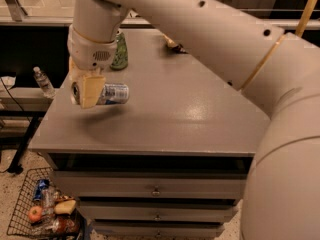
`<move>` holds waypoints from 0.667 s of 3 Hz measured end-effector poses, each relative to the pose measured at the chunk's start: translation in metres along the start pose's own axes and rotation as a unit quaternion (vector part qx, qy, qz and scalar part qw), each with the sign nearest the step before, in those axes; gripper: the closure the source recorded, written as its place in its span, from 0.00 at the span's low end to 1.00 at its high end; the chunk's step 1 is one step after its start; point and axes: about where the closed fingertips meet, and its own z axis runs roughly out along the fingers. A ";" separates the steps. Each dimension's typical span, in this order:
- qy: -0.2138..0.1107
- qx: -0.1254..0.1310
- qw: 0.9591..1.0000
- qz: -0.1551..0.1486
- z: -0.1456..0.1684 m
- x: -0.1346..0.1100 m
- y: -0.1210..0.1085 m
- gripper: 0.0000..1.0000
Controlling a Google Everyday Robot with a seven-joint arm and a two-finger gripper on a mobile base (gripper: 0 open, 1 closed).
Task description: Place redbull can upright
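Observation:
The redbull can [114, 93] is silver and blue and lies horizontal in the air, a little above the grey table [200, 114]. Its shadow falls on the tabletop just below it. My gripper [85, 91] hangs down from the wrist over the table's left part and is shut on the can's left end. One tan finger pad [92, 90] covers the front of that end. The can's right end sticks out free to the right.
A wider green patterned can [120, 53] stands upright behind the gripper. A small object [173, 44] lies at the table's back. A water bottle [44, 82] stands on a low shelf to the left. A wire basket [44, 210] with items sits on the floor. Drawers are below the tabletop.

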 end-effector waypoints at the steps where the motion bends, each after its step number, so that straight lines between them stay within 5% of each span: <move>1: -0.123 0.034 0.992 -0.022 -0.023 0.009 -0.005 1.00; 2: -0.250 0.063 0.966 -0.013 -0.049 0.015 -0.006 1.00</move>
